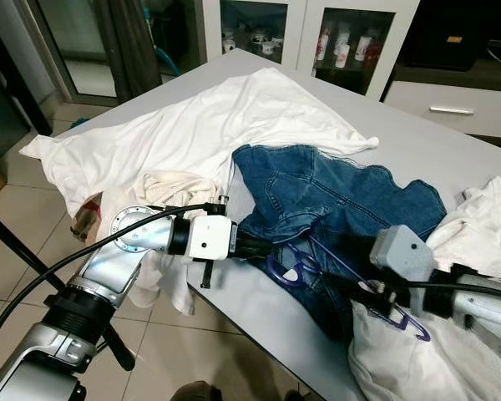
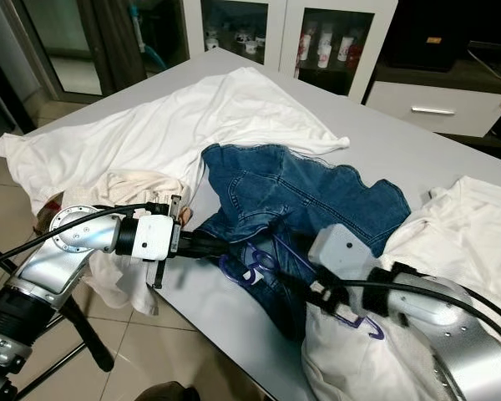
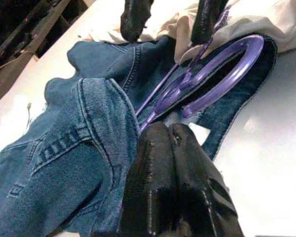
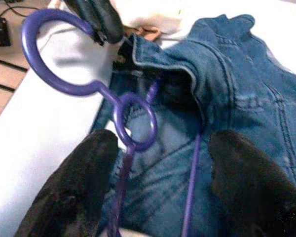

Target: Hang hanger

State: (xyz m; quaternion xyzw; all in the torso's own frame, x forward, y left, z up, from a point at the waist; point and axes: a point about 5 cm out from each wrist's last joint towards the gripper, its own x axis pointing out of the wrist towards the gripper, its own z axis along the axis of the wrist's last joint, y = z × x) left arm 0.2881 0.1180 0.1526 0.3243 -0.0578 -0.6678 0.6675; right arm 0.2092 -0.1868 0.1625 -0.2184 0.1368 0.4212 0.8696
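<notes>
Both grippers near purple hanger (image 4: pixel 130 123), seemingly inside jeans (image 1: pixel 334 200)

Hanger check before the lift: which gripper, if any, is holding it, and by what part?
The left gripper is shut on the edge of the jeans, beside the tip of the purple hanger's hook. The right gripper is open, fingers either side of the hanger's neck, holding nothing.
</notes>
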